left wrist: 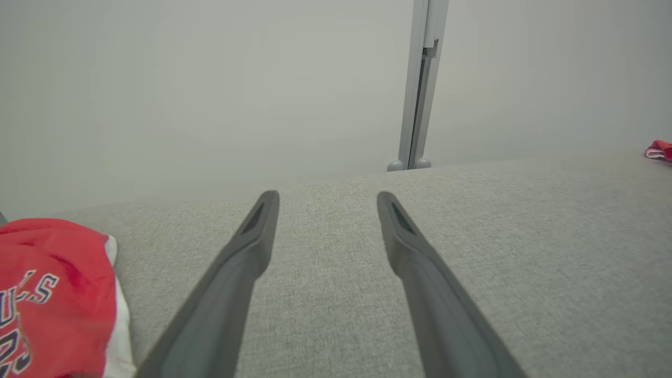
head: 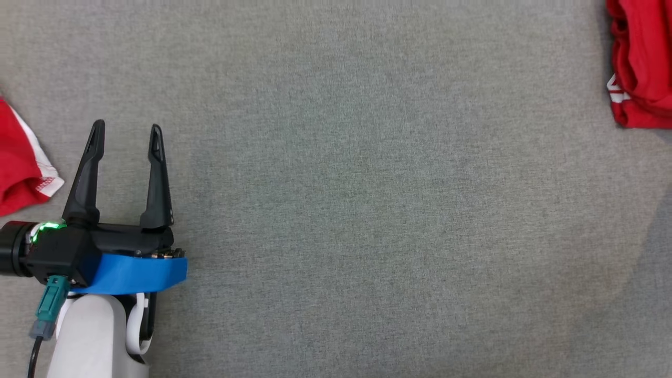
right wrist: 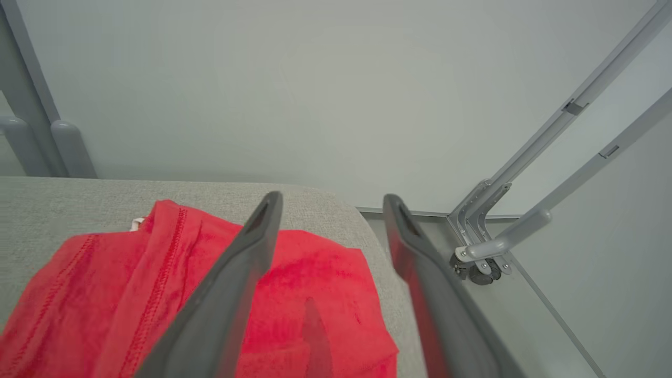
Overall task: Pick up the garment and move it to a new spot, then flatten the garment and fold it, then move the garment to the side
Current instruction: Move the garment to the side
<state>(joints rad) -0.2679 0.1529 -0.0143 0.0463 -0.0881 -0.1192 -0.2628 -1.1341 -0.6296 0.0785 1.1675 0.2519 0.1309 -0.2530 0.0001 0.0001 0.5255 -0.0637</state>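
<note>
Garment (head: 643, 63) bunched at the table's (head: 367, 210) far right edge.
Right jaws hang spread wide over it; left jaws, also wide, hover above bare table beside a second red jersey (head: 18, 163) (white-trimmed).

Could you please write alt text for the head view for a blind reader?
The left gripper, open and empty, sits at the lower left over a grey fabric surface. A red garment with white trim lies at the left edge, another bunched red garment at the upper right.
</note>
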